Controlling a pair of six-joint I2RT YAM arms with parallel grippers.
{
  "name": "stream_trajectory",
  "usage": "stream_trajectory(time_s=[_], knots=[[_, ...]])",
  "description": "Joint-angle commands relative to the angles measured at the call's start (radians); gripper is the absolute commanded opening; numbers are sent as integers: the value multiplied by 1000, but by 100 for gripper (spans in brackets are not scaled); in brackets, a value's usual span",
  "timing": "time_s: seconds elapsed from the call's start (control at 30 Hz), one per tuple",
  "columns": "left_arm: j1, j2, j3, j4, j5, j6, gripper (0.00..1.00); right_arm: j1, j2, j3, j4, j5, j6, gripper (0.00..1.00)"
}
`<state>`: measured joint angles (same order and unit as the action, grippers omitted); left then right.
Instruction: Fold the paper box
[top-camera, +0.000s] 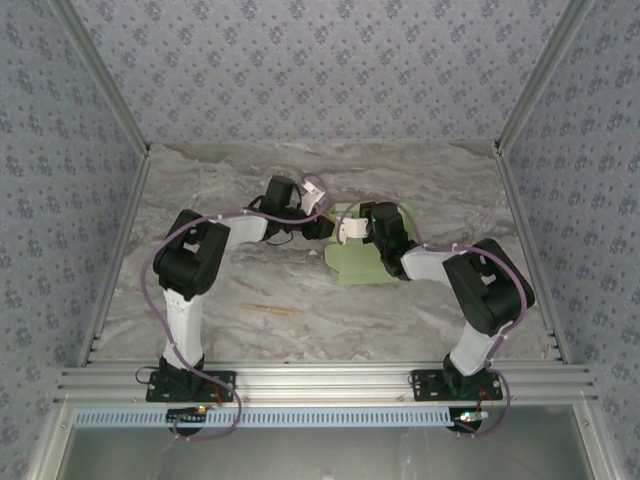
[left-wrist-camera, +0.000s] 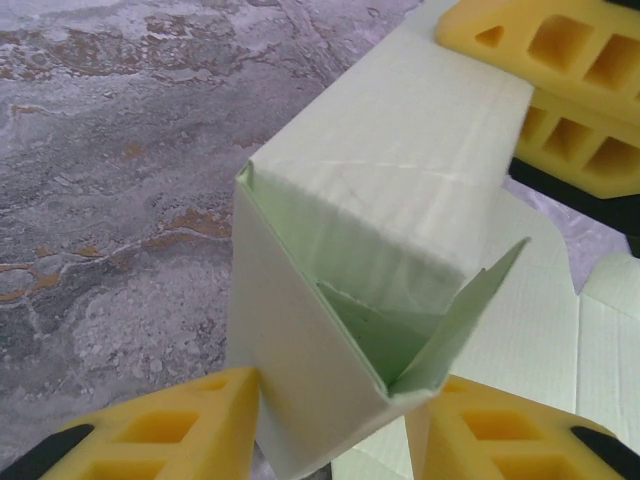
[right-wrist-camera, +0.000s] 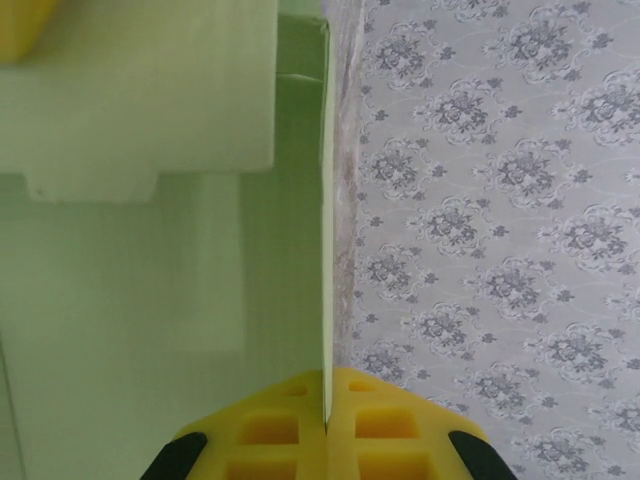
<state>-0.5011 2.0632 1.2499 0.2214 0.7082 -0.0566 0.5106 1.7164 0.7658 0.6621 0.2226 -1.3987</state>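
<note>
As it's held, paper box runs left-right.

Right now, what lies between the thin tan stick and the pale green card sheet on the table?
Nothing: in the top external view, the marbled tabletop between the thin tan stick and the pale green card sheet is bare.

Marbled grey-brown tabletop between floral grey-blue wallpapered walls, aluminium rail in front
</note>
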Motion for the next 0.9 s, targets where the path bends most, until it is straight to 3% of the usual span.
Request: stream_trajectory(time_s=[0.0,0.27,0.63,0.87], knots=[[-15,6,-12,112,-81,-60,43,5,-26,31,-133,-55,46,3],[-38,-10,-47,186,-155,-86,44,3,-31,53,-196,-58,64,3],[-27,-21,-67,226,-103,-75,47,-7,2,49,-192,-18,12,3],[-26,-22,-70,231,-176,-115,47,-9,30,59,-197,-11,0,3]])
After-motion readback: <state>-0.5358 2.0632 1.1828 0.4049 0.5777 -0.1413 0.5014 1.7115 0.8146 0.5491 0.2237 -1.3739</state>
